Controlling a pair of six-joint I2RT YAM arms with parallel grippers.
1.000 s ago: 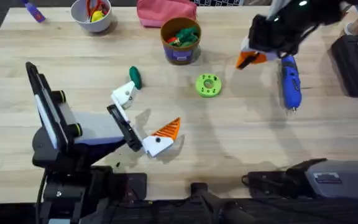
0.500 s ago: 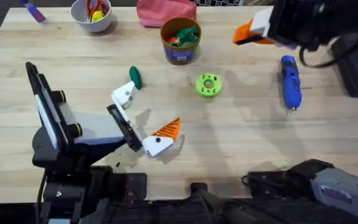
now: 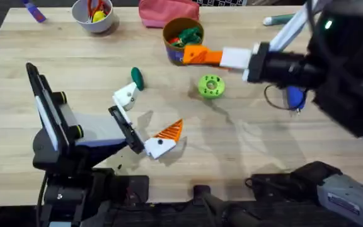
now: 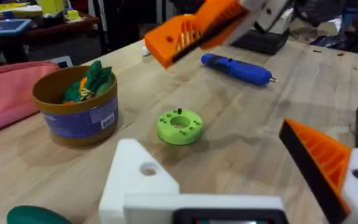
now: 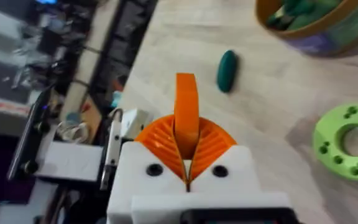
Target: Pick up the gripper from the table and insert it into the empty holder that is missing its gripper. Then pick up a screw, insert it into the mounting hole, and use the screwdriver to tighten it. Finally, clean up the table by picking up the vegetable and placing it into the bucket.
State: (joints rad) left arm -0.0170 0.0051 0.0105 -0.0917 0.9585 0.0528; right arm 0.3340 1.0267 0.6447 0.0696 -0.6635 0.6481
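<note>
From overhead, your right gripper [image 3: 201, 56], white with orange ribbed pads, reaches across the table and hangs just beside the round orange-brown bucket [image 3: 183, 45]. Your left gripper [image 3: 149, 113] lies low, spread wide: one white plastic mount [image 3: 126, 95] is bare, the other carries an orange pad. The small dark green toy cucumber [image 3: 137, 78] lies near the bare mount. The blue pen-shaped screwdriver [image 3: 295, 98] is partly under your right arm.

In your left wrist view, the small dark mounting hole [image 4: 148, 169] faces up in the bare mount, with a bright green round disc [image 4: 179, 126] beyond it.

In your right wrist view, the pads are closed on a small orange wedge-shaped gripper finger [image 5: 186, 102], standing upright between them.
</note>
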